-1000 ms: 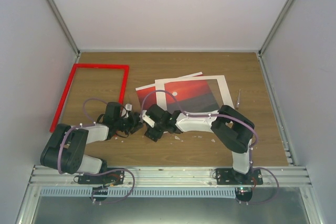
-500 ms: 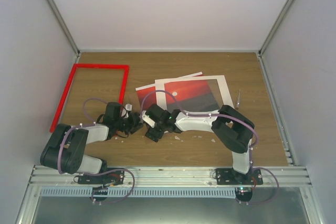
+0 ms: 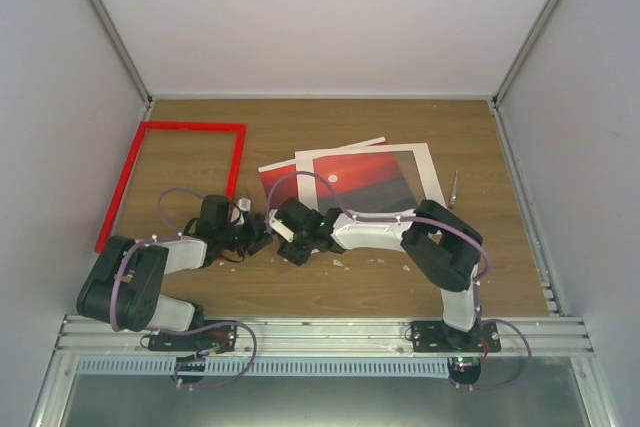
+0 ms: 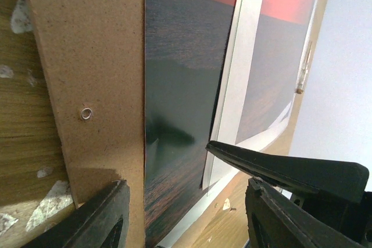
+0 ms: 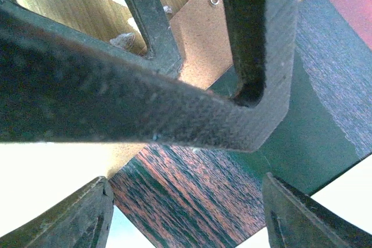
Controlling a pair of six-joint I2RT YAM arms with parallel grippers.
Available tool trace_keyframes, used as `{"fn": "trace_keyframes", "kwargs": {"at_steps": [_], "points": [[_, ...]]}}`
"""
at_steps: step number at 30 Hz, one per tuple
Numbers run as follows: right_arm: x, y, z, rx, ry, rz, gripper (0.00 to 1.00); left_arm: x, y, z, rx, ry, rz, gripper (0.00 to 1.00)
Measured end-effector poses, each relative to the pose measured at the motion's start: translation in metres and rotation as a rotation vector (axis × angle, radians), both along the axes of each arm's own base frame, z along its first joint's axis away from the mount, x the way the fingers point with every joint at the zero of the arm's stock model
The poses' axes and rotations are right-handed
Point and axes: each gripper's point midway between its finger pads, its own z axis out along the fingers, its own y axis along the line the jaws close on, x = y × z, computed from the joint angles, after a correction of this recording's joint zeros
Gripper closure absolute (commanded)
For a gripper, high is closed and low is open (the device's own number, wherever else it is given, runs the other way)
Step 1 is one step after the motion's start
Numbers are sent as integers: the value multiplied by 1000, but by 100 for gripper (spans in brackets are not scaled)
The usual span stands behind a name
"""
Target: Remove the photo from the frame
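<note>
**A:** Where is the photo?

**B:** The photo (image 3: 279, 185) lies flat on the worktop (image 3: 500, 267), near the middle of the overhead view. It is out of the frame (image 3: 195, 127). The frame lies at the upper left of the worktop with bare wood showing through its red rim. Its right side is just beside the print's left edge, and the two do not touch.

**A:** Is anything lying on the print?

**B:** A white mat (image 3: 432, 175) covers most of it. The sunset shows through the mat's opening, and a strip of the print sticks out past the mat's left border. My left wrist view also shows a brown backing board (image 4: 96, 56) under the print. The board reaches out beyond the print toward the left of that view and has a small metal eyelet (image 4: 86, 112) in it.

**A:** And your claws?

**B:** In the overhead view both sit close together at the print's lower-left corner. My left claw (image 4: 183, 213) is spread wide. The board's edge and the dark sea part of the print show between its fingers, and it grips nothing. My right claw (image 5: 186, 213) is spread wide too, with the reddish water of the print showing between its fingers and nothing held. A broad black bar (image 5: 145, 103) crosses the upper part of that wrist view. It is too close to the lens for me to tell which part it is.
</note>
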Motion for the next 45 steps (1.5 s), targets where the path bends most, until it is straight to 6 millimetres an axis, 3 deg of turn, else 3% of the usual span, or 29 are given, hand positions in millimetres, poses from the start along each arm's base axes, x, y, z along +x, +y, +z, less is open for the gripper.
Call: {"fn": "trace_keyframes", "kwargs": {"at_steps": [3, 7, 30, 45], "points": [[1, 0, 1, 0, -4, 1, 11, 0, 0, 0, -1, 0, 0, 43], [0, -1, 2, -5, -3, 13, 6, 0, 0, 0, -1, 0, 0, 43], [-24, -10, 3, -48, 108, 72, 2, 0, 2, -1, 24, -22, -15, 45], [-15, -4, 0, -81, 92, 64, 3, 3, 8, -3, 28, -15, 14, 46]]}}
